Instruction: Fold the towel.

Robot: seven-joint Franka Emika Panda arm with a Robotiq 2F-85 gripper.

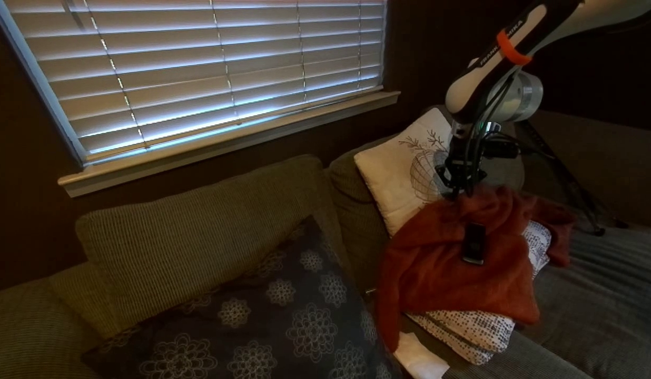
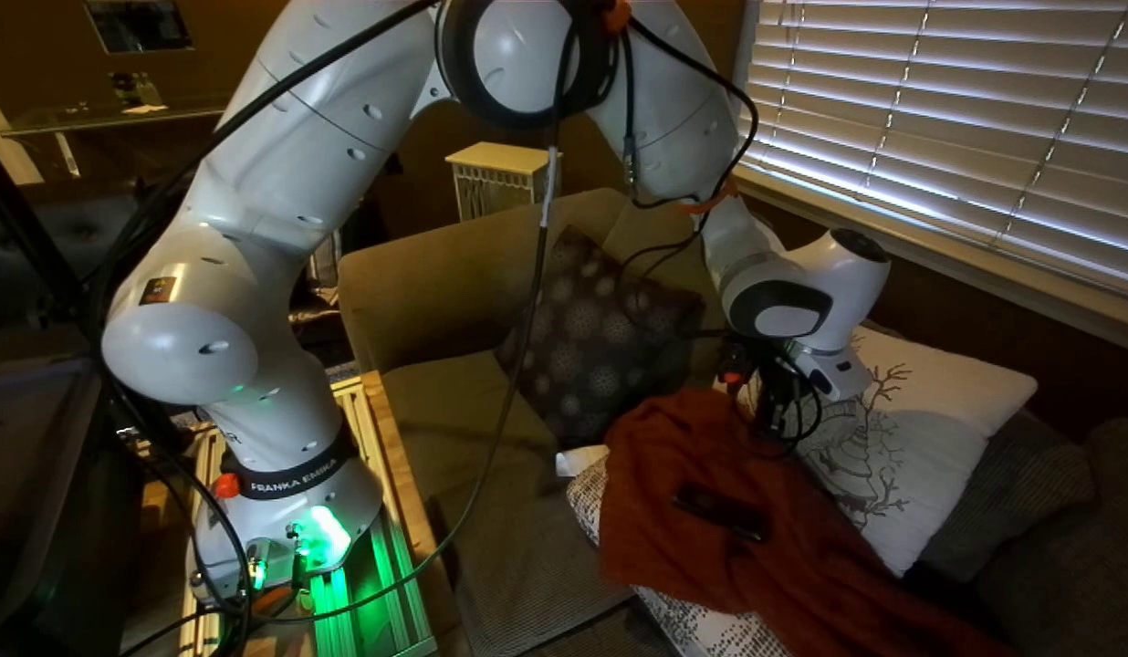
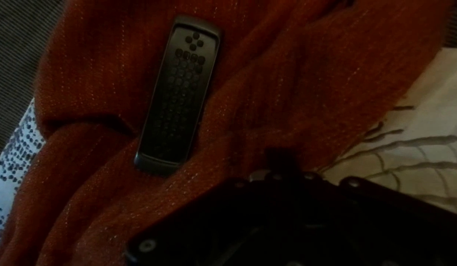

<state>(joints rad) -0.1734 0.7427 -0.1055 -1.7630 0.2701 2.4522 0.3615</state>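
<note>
The towel, a rumpled rust-red cloth, lies spread over a white patterned fabric on the couch. It shows in both exterior views (image 1: 462, 292) (image 2: 655, 529) and fills most of the wrist view (image 3: 102, 81). My gripper points down at the towel's edge beside the cream cushion, in both exterior views (image 1: 453, 193) (image 2: 772, 427). In the wrist view the dark fingertips (image 3: 282, 159) are together over the towel near that edge. No cloth shows clearly between them; the tips are in deep shadow. A dark remote (image 3: 178, 96) lies on the towel.
The cream cushion (image 1: 399, 163) with a round drawing leans behind the towel. The white patterned fabric (image 1: 475, 329) sticks out beneath it. A dark flowered cushion (image 1: 262, 316) stands beside it on the couch. A window sill (image 1: 230, 137) runs behind the couch back.
</note>
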